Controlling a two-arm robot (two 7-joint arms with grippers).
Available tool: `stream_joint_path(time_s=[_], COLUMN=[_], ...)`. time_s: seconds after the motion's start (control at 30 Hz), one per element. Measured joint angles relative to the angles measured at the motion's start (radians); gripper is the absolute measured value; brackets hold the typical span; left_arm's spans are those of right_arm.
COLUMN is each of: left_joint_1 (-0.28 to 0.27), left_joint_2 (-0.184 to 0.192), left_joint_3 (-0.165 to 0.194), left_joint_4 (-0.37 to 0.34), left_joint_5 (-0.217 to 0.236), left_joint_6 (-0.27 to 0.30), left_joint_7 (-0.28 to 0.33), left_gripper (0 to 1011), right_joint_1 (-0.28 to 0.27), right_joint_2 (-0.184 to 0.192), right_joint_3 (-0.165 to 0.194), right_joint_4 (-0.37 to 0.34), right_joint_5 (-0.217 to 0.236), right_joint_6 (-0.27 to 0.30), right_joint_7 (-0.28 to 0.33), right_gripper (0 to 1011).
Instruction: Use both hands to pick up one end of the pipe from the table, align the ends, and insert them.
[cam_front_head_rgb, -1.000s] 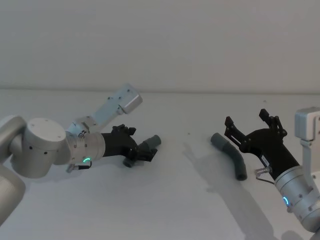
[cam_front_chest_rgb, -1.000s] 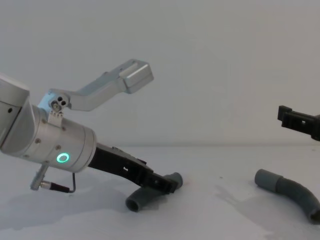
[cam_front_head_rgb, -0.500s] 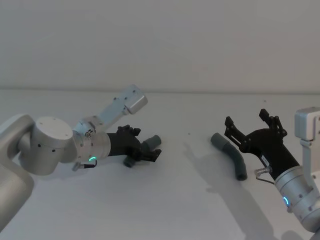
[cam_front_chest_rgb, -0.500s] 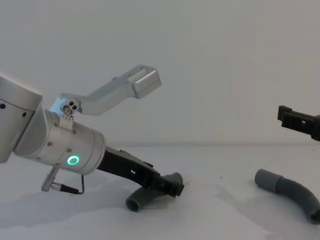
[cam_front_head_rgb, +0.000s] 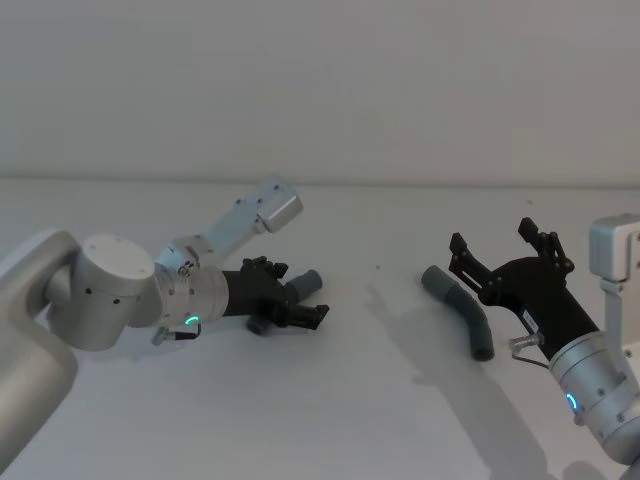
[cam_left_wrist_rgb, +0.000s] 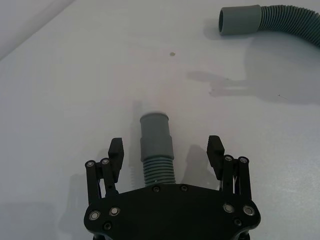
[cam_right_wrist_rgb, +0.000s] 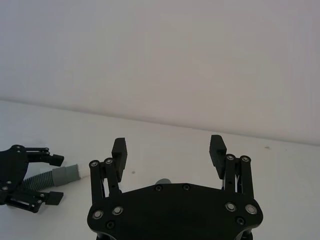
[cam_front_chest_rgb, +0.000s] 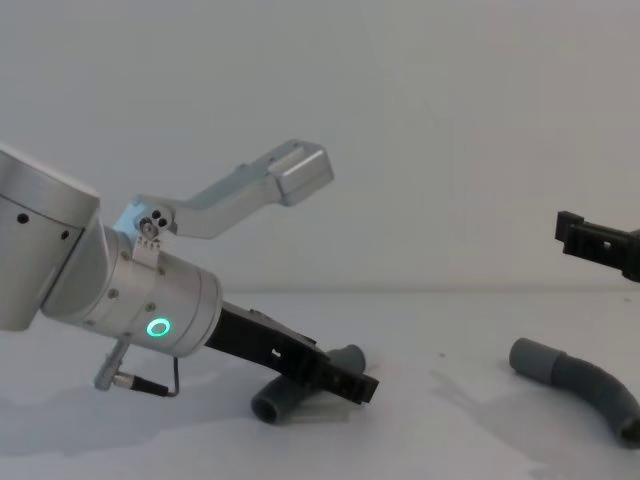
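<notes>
Two dark grey ribbed pieces of the pipe lie on the white table (cam_front_head_rgb: 340, 410). The left piece (cam_front_head_rgb: 303, 283) (cam_front_chest_rgb: 283, 394) lies between the spread fingers of my left gripper (cam_front_head_rgb: 303, 303) (cam_left_wrist_rgb: 165, 149) (cam_front_chest_rgb: 345, 378), its smooth grey cuff (cam_left_wrist_rgb: 155, 134) poking out past the fingertips. Neither finger touches it. The right piece (cam_front_head_rgb: 466, 318) (cam_front_chest_rgb: 582, 386) curves on the table, and its hollow mouth (cam_left_wrist_rgb: 239, 20) faces the left gripper. My right gripper (cam_front_head_rgb: 494, 238) (cam_right_wrist_rgb: 168, 145) hovers open above and just behind that piece; one finger (cam_front_chest_rgb: 592, 240) enters the chest view at the right edge.
A plain pale wall stands behind the table. A small dark speck (cam_left_wrist_rgb: 172, 53) marks the surface between the two hose pieces. The right wrist view also catches the left gripper (cam_right_wrist_rgb: 44, 179) with the left piece (cam_right_wrist_rgb: 59, 176) in its span.
My left arm has slid forward and to the right, low along the left piece, so its open fingers now straddle the hose nearer the cuff. The right arm and both pieces have stayed put.
</notes>
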Motion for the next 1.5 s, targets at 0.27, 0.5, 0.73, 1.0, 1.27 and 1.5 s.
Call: stream_joint_path(time_s=[0.27,0.5,0.73,1.0,1.27,1.5], left_joint_1=[0.003,0.006,0.008,0.009,0.009,0.010], left_joint_2=[-0.004,-0.006,-0.007,-0.008,-0.008,-0.008], left_joint_3=[0.001,-0.001,-0.001,-0.002,-0.002,-0.003], left_joint_4=[-0.002,-0.006,-0.009,-0.010,-0.011,-0.011], left_joint_5=[-0.001,-0.001,-0.001,0.000,0.000,0.000], left_joint_6=[0.019,0.031,0.037,0.041,0.044,0.044], left_joint_7=[0.003,0.008,0.011,0.012,0.014,0.015], left_gripper=[1001,910,719,504,349,349], right_joint_1=[0.000,0.000,0.000,0.000,0.000,0.000], right_joint_2=[0.000,0.000,0.000,0.000,0.000,0.000], right_joint_3=[0.000,0.000,0.000,0.000,0.000,0.000], right_joint_4=[0.000,0.000,0.000,0.000,0.000,0.000], right_joint_5=[0.000,0.000,0.000,0.000,0.000,0.000], right_joint_6=[0.000,0.000,0.000,0.000,0.000,0.000], right_joint_7=[0.000,0.000,0.000,0.000,0.000,0.000], right_gripper=[1000,1000,1000,1000,1000,1000])
